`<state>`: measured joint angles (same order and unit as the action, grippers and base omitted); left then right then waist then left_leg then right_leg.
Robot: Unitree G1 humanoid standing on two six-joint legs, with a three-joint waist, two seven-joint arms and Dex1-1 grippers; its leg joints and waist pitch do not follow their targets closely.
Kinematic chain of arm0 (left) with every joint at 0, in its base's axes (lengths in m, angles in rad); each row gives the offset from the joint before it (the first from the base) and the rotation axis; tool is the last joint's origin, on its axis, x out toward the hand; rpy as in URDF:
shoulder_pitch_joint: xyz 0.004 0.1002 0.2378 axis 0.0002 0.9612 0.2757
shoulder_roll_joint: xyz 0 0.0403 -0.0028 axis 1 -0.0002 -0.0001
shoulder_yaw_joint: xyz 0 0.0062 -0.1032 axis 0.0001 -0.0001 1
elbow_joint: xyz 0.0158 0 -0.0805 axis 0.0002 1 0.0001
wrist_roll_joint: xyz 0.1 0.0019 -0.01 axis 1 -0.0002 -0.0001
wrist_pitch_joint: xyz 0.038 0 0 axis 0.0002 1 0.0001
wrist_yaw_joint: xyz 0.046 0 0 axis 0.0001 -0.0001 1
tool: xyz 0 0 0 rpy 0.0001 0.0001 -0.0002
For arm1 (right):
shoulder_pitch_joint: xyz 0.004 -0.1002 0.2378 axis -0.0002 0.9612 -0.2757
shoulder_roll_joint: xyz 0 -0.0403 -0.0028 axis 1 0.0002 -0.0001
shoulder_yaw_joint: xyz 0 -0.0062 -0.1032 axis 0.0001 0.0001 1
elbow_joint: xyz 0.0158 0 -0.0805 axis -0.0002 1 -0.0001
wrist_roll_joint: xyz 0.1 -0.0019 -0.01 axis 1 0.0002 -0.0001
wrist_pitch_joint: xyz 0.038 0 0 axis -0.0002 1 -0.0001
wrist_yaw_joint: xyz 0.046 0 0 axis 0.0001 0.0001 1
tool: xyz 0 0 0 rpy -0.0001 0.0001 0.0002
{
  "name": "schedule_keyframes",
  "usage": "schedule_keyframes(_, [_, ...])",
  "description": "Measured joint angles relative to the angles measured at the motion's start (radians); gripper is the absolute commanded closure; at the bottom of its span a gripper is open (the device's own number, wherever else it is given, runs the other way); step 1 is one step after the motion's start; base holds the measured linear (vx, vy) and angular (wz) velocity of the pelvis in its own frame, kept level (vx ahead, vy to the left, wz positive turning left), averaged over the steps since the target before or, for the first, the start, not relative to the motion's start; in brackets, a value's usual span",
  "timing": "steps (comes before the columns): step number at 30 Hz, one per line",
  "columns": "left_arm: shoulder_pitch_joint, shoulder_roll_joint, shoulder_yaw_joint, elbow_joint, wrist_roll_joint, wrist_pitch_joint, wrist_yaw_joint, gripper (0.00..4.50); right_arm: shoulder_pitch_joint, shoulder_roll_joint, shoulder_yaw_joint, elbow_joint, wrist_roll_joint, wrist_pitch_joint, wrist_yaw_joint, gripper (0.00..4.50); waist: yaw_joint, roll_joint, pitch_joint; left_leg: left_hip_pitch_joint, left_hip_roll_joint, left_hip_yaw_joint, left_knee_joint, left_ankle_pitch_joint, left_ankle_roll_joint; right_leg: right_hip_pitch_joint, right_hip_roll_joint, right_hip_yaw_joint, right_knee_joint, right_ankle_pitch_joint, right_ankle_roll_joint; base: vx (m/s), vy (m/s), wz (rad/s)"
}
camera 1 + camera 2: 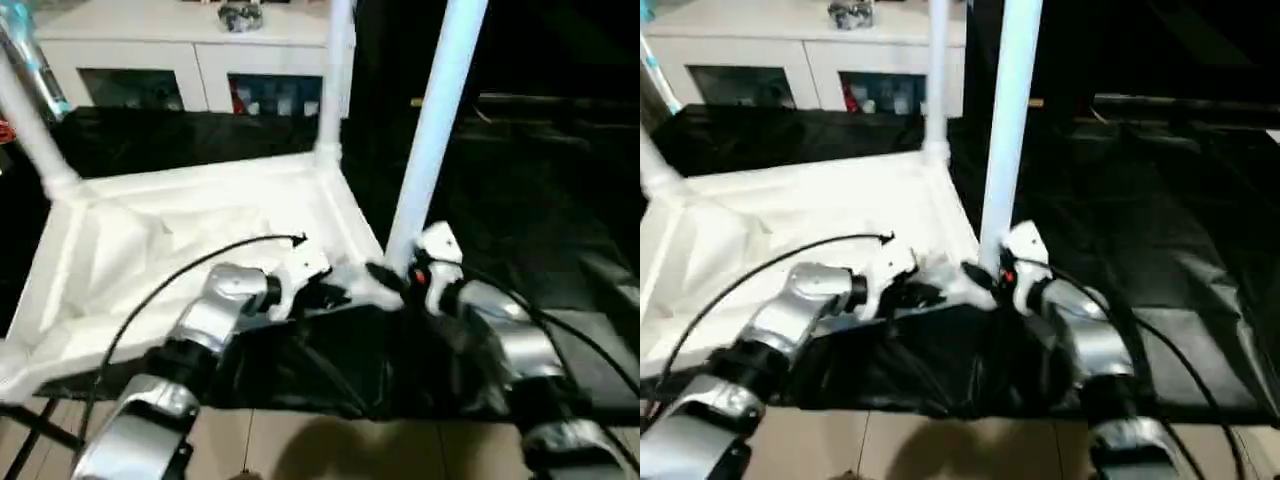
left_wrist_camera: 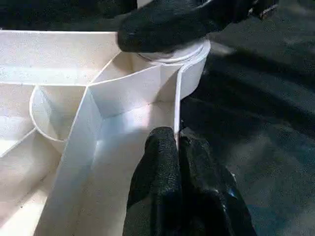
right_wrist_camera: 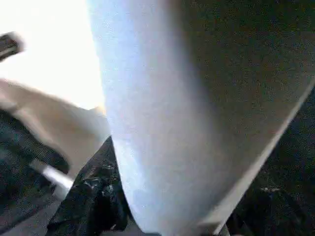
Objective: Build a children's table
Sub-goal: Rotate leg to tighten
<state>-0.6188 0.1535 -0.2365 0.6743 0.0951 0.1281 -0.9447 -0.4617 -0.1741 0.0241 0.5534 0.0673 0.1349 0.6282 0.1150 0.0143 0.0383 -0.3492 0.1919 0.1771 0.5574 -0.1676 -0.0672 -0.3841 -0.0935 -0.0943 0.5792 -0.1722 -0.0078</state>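
The white tabletop [image 1: 200, 230] lies upside down on a black cloth, ribbed underside up. Three white legs stand in its corner sockets: near right [image 1: 435, 130], far right [image 1: 335, 80] and far left [image 1: 30, 130]. My left gripper [image 2: 176, 147] is shut on the thin rim wall of the tabletop, just beside the near-right corner socket [image 2: 167, 73]. At that socket my right gripper [image 1: 395, 280] grips the base of the near-right leg [image 3: 157, 113], with one black finger [image 2: 162, 24] lying against the leg just above the socket.
A white glass-door cabinet [image 1: 200, 60] stands behind the tabletop. Black cloth [image 1: 520, 200] covers the surface to the right and under my forearms. Tan floor [image 1: 300, 440] runs along the near edge. A black cable [image 1: 200, 255] arcs over my left forearm.
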Motion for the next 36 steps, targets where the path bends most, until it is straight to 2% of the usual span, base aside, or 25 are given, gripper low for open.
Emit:
schedule_keyframes(3, [-0.002,-0.035,0.003,0.001,0.017,0.013,0.066,4.50,-0.015,0.022,-0.021,0.037,-0.010,-0.026,-0.076,2.38,0.000,0.001,0.000,0.000,0.000,0.000,0.000,0.000,0.000,0.000,0.000,0.000,-0.001,0.000,0.000,0.000,0.000,0.00])
schedule_keyframes(4, [-0.002,-0.043,0.003,0.001,0.019,0.016,0.079,4.50,-0.021,0.029,-0.030,0.047,-0.010,-0.028,-0.089,1.93,0.000,0.001,-0.001,0.000,0.000,0.000,0.000,0.000,0.000,0.000,0.000,0.000,-0.001,0.000,0.000,0.000,0.000,0.00])
schedule_keyframes(5, [-0.002,-0.046,0.003,0.001,0.021,0.016,0.086,4.50,-0.023,0.035,-0.040,0.051,-0.008,-0.028,-0.095,1.80,0.000,0.001,-0.001,0.000,0.000,0.000,0.000,0.000,0.000,0.000,0.000,0.000,-0.001,0.000,0.000,0.000,0.000,0.00])
schedule_keyframes(11, [-0.001,-0.050,-0.007,-0.002,0.029,0.009,0.091,4.50,-0.016,0.047,-0.054,0.043,0.005,-0.027,-0.084,1.35,0.000,0.002,-0.001,0.000,0.000,0.000,-0.001,0.000,0.000,0.000,0.000,0.000,-0.001,0.000,0.000,0.000,0.000,0.00])
schedule_keyframes(14, [0.000,-0.049,-0.017,-0.009,0.030,0.000,0.079,4.50,0.010,0.014,-0.043,0.007,0.005,-0.028,-0.029,1.02,0.006,0.002,-0.001,-0.001,-0.001,0.000,-0.001,0.000,0.000,0.000,0.000,0.000,-0.002,0.000,0.000,0.000,0.000,0.00])
schedule_keyframes(17, [0.001,-0.049,-0.025,-0.014,0.030,-0.007,0.067,4.50,0.034,-0.018,-0.034,-0.026,0.007,-0.028,0.026,1.02,0.018,0.003,-0.001,-0.001,0.000,0.000,-0.003,-0.001,0.000,-0.001,0.000,0.000,-0.002,0.001,-0.002,0.000,0.000,0.00])
schedule_keyframes(19, [0.002,-0.047,-0.044,-0.017,0.030,-0.029,0.047,4.50,0.083,-0.088,-0.015,-0.087,0.018,-0.034,0.108,1.02,0.034,0.004,0.000,-0.003,0.000,0.000,-0.003,-0.001,0.001,-0.001,0.000,-0.001,-0.002,0.000,0.000,0.000,0.000,0.00])
schedule_keyframes(20, [0.002,-0.044,-0.047,-0.018,0.030,-0.036,0.041,4.50,0.099,-0.112,-0.015,-0.106,0.026,-0.036,0.140,1.02,0.035,0.004,0.000,-0.003,0.000,0.000,-0.003,-0.001,0.001,-0.001,0.000,0.000,-0.002,0.000,0.000,0.000,0.000,0.00])
schedule_keyframes(22, [0.002,-0.042,-0.054,-0.017,0.030,-0.048,0.032,4.50,0.133,-0.173,-0.022,-0.139,0.058,-0.039,0.212,1.02,0.038,0.005,0.000,-0.004,0.000,0.000,-0.002,-0.001,0.001,-0.001,0.000,0.000,-0.002,0.000,-0.001,0.000,0.000,0.00])
schedule_keyframes(28, [0.002,-0.038,-0.056,-0.013,0.031,-0.070,0.026,4.50,0.212,-0.273,-0.054,-0.201,0.102,-0.036,0.342,1.02,0.039,0.008,0.002,-0.004,0.000,0.000,-0.001,-0.001,0.001,-0.001,0.000,-0.001,-0.002,0.000,0.000,0.000,0.000,0.00])
schedule_keyframes(32, [0.001,-0.034,-0.057,-0.012,0.030,-0.090,0.017,4.50,0.282,-0.321,-0.054,-0.243,0.136,-0.021,0.402,1.02,0.040,0.011,0.002,-0.007,0.000,0.000,-0.001,-0.001,0.001,-0.003,0.000,-0.001,-0.002,0.000,0.000,0.000,0.000,0.00])
schedule_keyframes(36, [0.001,-0.030,-0.060,-0.012,0.030,-0.108,0.015,4.50,0.314,-0.340,-0.055,-0.285,0.162,0.009,0.428,1.02,0.041,0.015,0.001,-0.010,0.000,0.000,0.000,-0.001,0.001,-0.006,0.000,-0.001,-0.001,0.000,0.000,0.000,0.000,0.00])
